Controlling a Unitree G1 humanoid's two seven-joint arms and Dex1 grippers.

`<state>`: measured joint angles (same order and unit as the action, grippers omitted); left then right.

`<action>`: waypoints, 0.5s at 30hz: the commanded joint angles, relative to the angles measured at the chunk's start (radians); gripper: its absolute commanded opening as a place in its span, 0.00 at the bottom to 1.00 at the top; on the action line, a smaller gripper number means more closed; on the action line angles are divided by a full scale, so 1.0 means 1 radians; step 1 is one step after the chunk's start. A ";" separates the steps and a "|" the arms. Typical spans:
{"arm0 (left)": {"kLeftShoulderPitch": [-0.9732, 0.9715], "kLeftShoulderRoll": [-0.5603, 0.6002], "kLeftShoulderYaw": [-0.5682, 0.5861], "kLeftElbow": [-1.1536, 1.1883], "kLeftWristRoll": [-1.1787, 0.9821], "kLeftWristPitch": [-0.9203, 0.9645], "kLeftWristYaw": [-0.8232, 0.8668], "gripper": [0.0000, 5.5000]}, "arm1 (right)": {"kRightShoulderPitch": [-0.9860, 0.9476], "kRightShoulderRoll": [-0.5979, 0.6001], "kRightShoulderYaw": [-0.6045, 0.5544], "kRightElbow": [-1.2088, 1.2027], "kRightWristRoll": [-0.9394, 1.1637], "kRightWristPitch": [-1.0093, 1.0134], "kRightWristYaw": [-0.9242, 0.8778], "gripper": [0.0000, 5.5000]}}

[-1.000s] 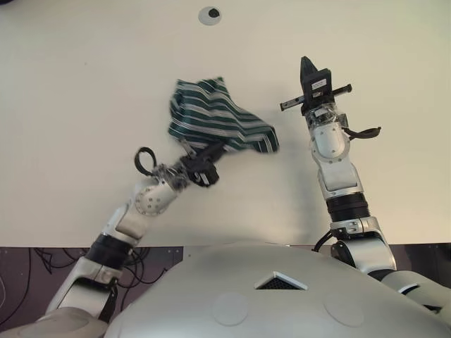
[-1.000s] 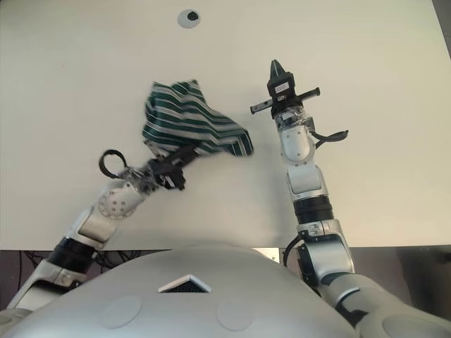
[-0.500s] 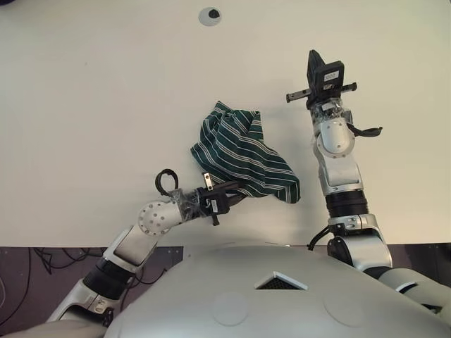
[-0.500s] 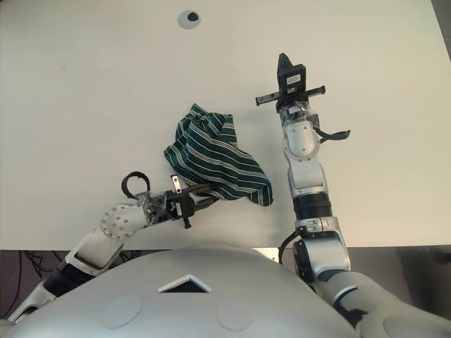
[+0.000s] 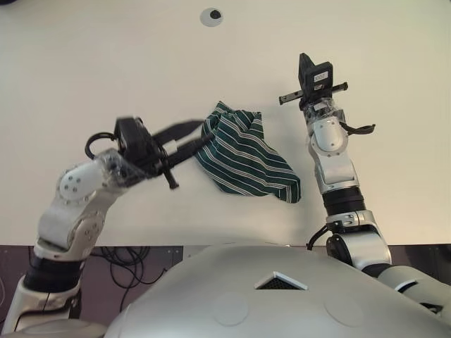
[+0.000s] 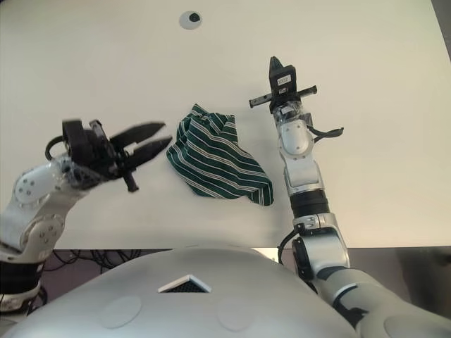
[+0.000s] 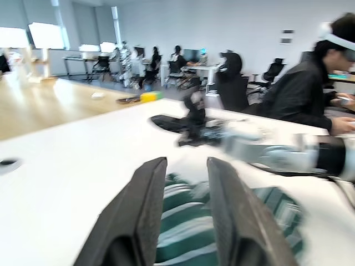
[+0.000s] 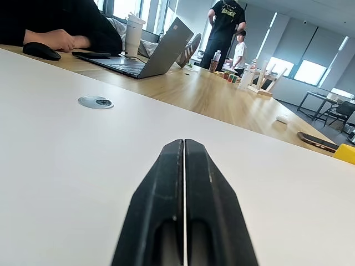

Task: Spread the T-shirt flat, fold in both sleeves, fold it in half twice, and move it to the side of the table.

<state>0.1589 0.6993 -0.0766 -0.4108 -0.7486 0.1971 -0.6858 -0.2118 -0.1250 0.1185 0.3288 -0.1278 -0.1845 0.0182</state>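
The green T-shirt with white stripes lies bunched in a crumpled heap on the white table, near its front middle. My left gripper is open and held above the table, with its fingertips just at the shirt's left edge and nothing between them. In the left wrist view the two dark fingers frame the striped cloth below. To the right of the shirt and farther back, my right gripper is shut and empty, pointing away over bare table; its closed fingers touch each other.
A round grey cable grommet is set in the table at the far middle, also seen as a grommet from the right wrist. Bare tabletop surrounds the shirt. The table's front edge runs close to me.
My left gripper has let go of the shirt, opened, and swung up and to the left. The shirt has dropped onto the table in a heap. The right arm shifted only slightly.
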 commanded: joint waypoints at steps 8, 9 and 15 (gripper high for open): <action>-0.274 -0.147 -0.095 0.347 0.106 0.253 -0.062 0.34 | -0.020 0.013 0.024 0.020 -0.028 -0.009 -0.004 0.00; -0.269 -0.152 -0.093 0.347 0.096 0.265 -0.087 0.34 | -0.014 0.012 0.022 0.012 -0.030 -0.006 -0.004 0.00; -0.237 -0.170 -0.143 0.346 0.154 0.278 -0.175 0.34 | 0.002 0.009 0.019 -0.012 -0.038 0.005 -0.003 0.00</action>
<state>-0.0954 0.5293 -0.2010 -0.0535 -0.6179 0.4660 -0.8317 -0.2135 -0.1252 0.1376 0.3334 -0.1607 -0.1919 0.0161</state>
